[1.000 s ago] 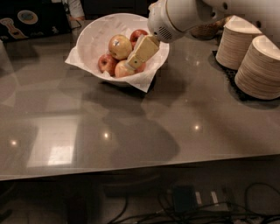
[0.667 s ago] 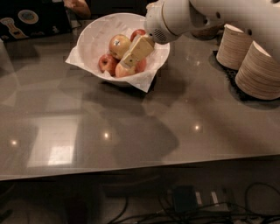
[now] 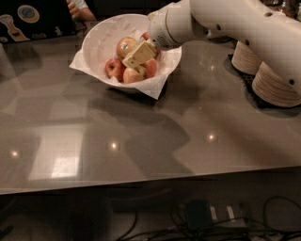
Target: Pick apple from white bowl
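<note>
The white bowl [image 3: 101, 35], lined with crinkled white paper, stands at the back of the grey table. It holds several apples. The pale yellow apple with a reddish blush and a small sticker [image 3: 125, 47] lies on top of the pile. My gripper [image 3: 136, 57] reaches into the bowl from the right on the white arm. Its pale fingers hang over the pile, just right of and below the sticker apple, above a smaller yellow-red apple [image 3: 133, 75]. Red apples lie at the left [image 3: 113, 67] and right of the pile.
Two stacks of pale paper bowls [image 3: 277, 84] stand on a dark mat at the right. A dark laptop lid with stickers [image 3: 28, 19] and a person's hand [image 3: 75, 9] are at the back left. Cables lie on the floor below the table's front edge.
The gripper has moved left and further into the bowl, from the right rim side to over the middle of the apple pile, close beside the sticker apple.
</note>
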Robot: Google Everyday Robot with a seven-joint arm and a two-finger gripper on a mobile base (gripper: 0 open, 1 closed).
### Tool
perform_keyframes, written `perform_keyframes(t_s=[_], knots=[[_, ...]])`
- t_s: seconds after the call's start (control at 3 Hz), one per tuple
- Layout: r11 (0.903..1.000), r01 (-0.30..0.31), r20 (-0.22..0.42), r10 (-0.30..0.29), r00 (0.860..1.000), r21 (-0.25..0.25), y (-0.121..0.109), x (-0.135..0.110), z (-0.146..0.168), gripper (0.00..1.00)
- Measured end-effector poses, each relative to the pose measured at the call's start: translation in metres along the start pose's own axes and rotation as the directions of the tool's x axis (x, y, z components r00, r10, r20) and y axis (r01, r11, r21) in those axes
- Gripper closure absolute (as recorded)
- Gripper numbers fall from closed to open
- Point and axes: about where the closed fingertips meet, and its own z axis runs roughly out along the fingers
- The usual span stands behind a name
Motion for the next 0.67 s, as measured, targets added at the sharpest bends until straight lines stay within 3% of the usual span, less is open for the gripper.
perform_keyframes(t_s=[0.67], knots=[[0.999, -0.034, 0.028, 0.035, 0.999, -0.03, 0.003, 0.006, 0.032, 0.28]])
